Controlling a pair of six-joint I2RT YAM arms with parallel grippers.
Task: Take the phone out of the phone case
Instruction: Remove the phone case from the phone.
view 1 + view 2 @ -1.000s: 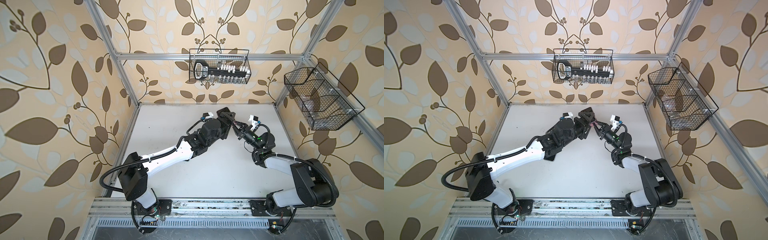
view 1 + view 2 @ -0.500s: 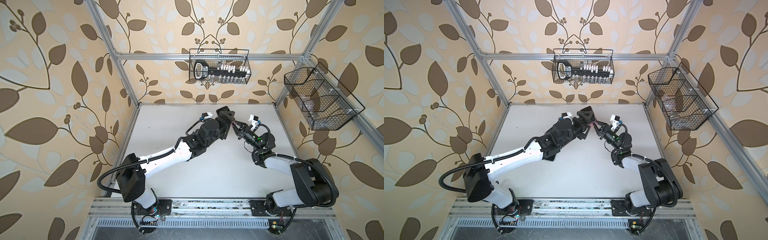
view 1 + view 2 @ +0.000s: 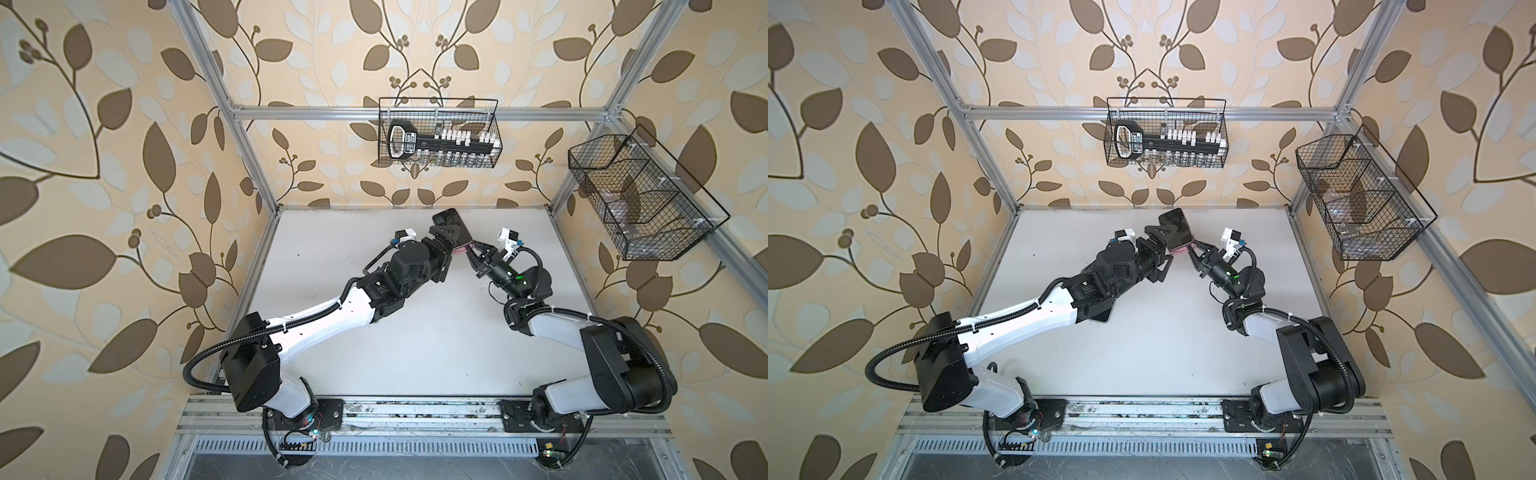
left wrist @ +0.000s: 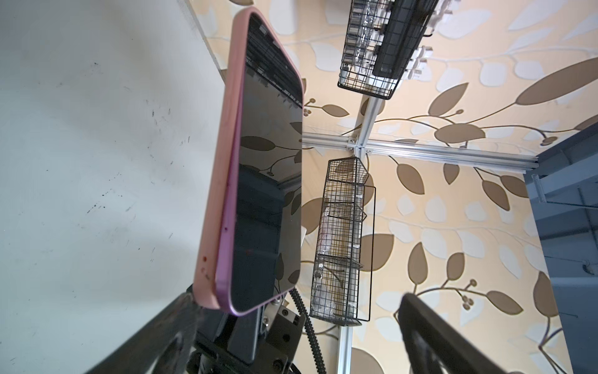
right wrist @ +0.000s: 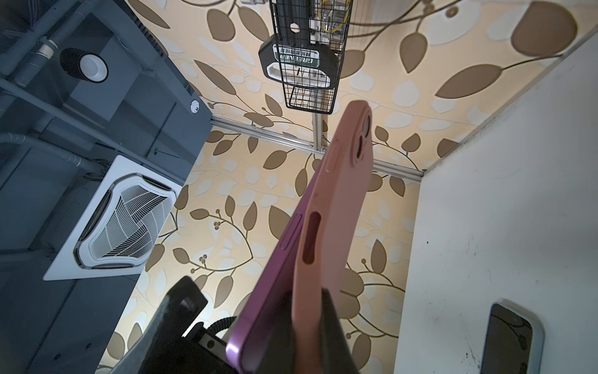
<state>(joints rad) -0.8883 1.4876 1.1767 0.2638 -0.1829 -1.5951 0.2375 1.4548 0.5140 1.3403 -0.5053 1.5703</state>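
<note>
Above the worktop [image 3: 415, 353] in both top views, the phone [image 3: 452, 224] tilts between left gripper [image 3: 442, 243] and right gripper [image 3: 471, 249]. Left wrist view: left fingers [image 4: 155, 340] gape beside its glossy dark screen. Right wrist view: right fingers [image 5: 330, 330] clamp the pink phone case [image 5: 339, 210]'s lower end, where the purple phone's corner is out; the rest sits inside.

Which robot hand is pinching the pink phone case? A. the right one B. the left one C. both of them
A: the black right gripper is shut on one end of the pink rubbery phone case, while the black left gripper has its jaws wide open, one on each side of the case.
</note>
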